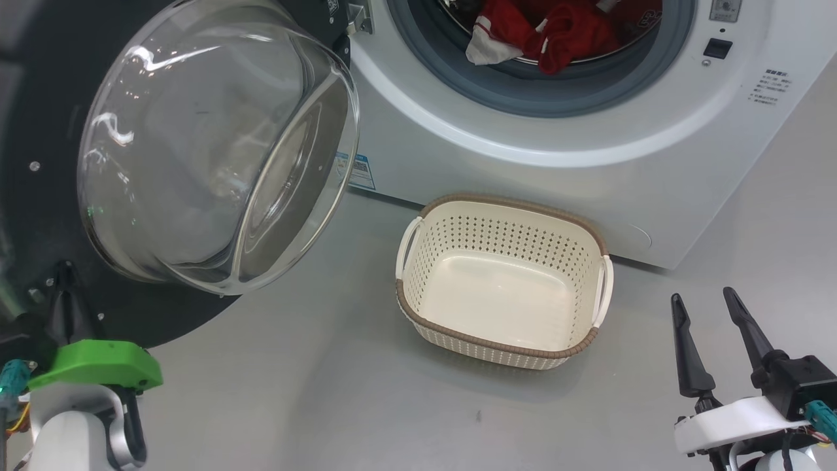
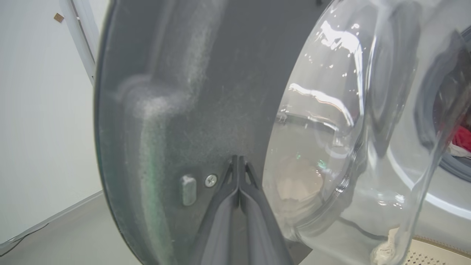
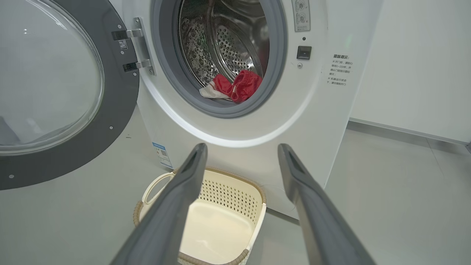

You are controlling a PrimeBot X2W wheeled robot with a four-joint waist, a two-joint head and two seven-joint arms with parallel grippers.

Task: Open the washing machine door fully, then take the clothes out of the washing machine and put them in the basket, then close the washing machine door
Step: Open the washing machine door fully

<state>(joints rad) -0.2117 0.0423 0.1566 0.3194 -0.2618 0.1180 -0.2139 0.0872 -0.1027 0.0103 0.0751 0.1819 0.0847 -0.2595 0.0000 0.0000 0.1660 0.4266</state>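
The washing machine (image 1: 654, 163) stands with its door (image 1: 39, 216) swung out to the left, glass bowl window (image 1: 216, 144) facing me. Red clothes (image 1: 549, 33) with white trim lie at the front of the drum, also seen as clothes (image 3: 239, 86) in the right wrist view. The cream basket (image 1: 516, 204) sits empty on the floor below the opening. My left gripper (image 1: 63, 271) is shut, its tips against the door's (image 2: 176, 110) dark inner face beside a screw, left gripper (image 2: 238, 159) holding nothing. My right gripper (image 1: 701, 296) is open and empty at lower right, right gripper (image 3: 243, 147) to the right of the basket (image 3: 228, 191).
Grey floor (image 1: 294, 392) spreads around the basket. The open door takes up the left side. A white wall (image 3: 415, 66) with a baseboard runs to the right of the machine, and another wall (image 2: 40, 129) lies beyond the door's edge.
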